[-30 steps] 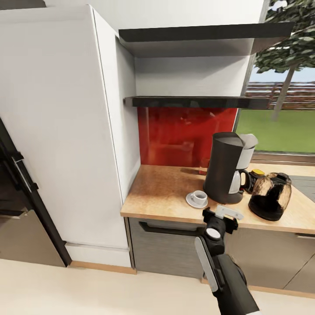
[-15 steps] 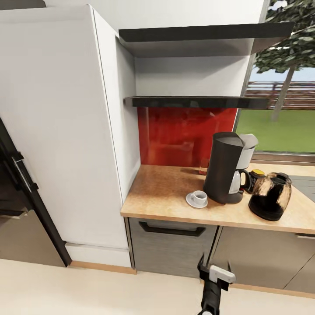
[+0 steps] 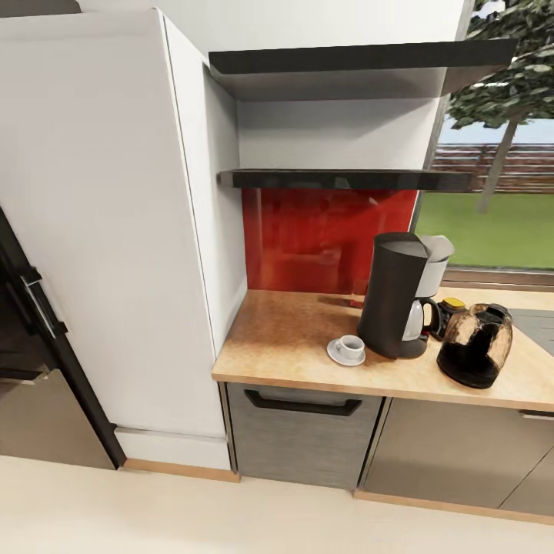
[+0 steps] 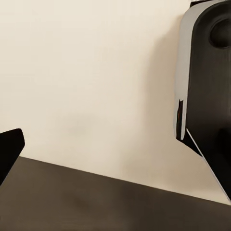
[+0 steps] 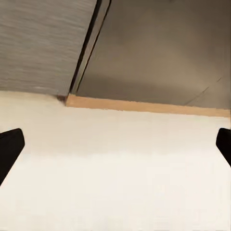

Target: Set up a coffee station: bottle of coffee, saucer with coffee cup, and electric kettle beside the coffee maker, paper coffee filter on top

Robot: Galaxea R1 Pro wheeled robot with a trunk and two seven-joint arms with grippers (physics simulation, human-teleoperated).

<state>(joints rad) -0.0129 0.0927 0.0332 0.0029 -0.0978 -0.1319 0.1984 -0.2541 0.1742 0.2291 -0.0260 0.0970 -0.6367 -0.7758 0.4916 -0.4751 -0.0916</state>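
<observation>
Standing on the kitchen countertop (image 3: 292, 335), the coffee maker (image 3: 396, 296) looks heavy and rigid; beside it the electric kettle (image 3: 475, 346) (grip its handle); the coffee cup (image 3: 352, 346) on the saucer (image 3: 335, 355) seems fragile; no writing is legible; right gripper (image 5: 115, 144) spread open, left unclear.

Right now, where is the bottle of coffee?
In the head view, the bottle of coffee stands on the kitchen countertop, right of the coffee maker and behind the electric kettle, which partly hides it.
</observation>
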